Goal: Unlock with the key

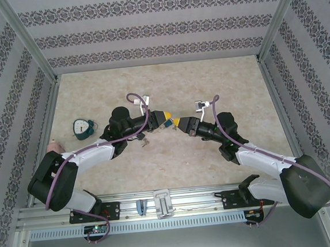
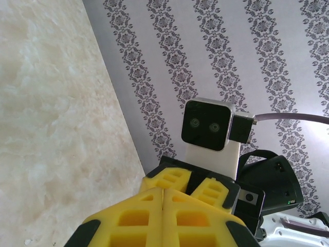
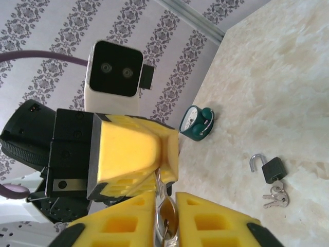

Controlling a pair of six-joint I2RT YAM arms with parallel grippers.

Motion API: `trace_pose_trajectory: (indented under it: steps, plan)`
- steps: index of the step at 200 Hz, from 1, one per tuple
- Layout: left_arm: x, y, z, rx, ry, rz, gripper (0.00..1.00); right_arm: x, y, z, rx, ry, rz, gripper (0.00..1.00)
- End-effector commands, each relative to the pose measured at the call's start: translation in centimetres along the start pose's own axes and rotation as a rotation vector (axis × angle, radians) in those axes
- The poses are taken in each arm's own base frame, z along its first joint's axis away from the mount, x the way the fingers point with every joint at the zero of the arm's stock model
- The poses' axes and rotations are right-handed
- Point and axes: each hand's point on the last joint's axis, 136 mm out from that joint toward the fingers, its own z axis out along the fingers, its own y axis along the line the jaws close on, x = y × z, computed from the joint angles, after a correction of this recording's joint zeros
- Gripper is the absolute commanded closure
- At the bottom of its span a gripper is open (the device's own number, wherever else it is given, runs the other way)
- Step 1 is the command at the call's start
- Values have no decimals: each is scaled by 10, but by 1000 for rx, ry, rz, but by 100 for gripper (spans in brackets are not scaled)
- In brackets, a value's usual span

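Observation:
A small silver key (image 3: pixel 169 218) is held between the two grippers above the table. My right gripper (image 3: pixel 165 198) is slightly open around its round head. My left gripper (image 3: pixel 164 172) is shut on the blade end, with the tips of the two grippers almost touching. Seen from above, the left gripper (image 1: pixel 167 120) and right gripper (image 1: pixel 181 122) meet mid-table. In the left wrist view the left gripper (image 2: pixel 163 191) has its yellow pads pressed together and the key is hidden. A dark padlock (image 3: pixel 272 168) lies on the table with its shackle swung open and spare keys (image 3: pixel 276 196) beside it.
A green alarm clock (image 1: pixel 83 127) stands on the table to the left, also in the right wrist view as the clock (image 3: pixel 196 122). A pinkish object (image 1: pixel 52 145) lies at the left wall. Patterned walls enclose the marble-look table (image 1: pixel 219 84) on three sides.

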Motion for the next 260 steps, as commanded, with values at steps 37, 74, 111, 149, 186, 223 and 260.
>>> trace_pose_trajectory:
  steps: [37, 74, 111, 149, 186, 223, 260]
  plan:
    - [-6, -20, 1, 54, -5, 55, 100, -8, 21, 3, -69, 1, -39, 99]
    - [-6, -18, 1, 51, -9, 53, 100, -10, 21, -1, -70, -10, -43, 100]
    - [-13, -7, -6, 11, -49, 28, 80, -13, 13, -9, -39, -34, -43, 100]
    - [-12, 36, -19, -233, -63, -10, 52, -16, -7, -26, 39, -72, -36, 100]
    - [-11, 82, -28, -465, -43, -56, 49, -16, -25, -39, 124, -97, -38, 100]
    - [-22, 121, -18, -623, -17, -86, 48, -8, -50, -51, 210, -107, -13, 100]
    - [-35, 163, 4, -743, 33, -109, 46, -2, -57, -57, 229, -112, -2, 100]
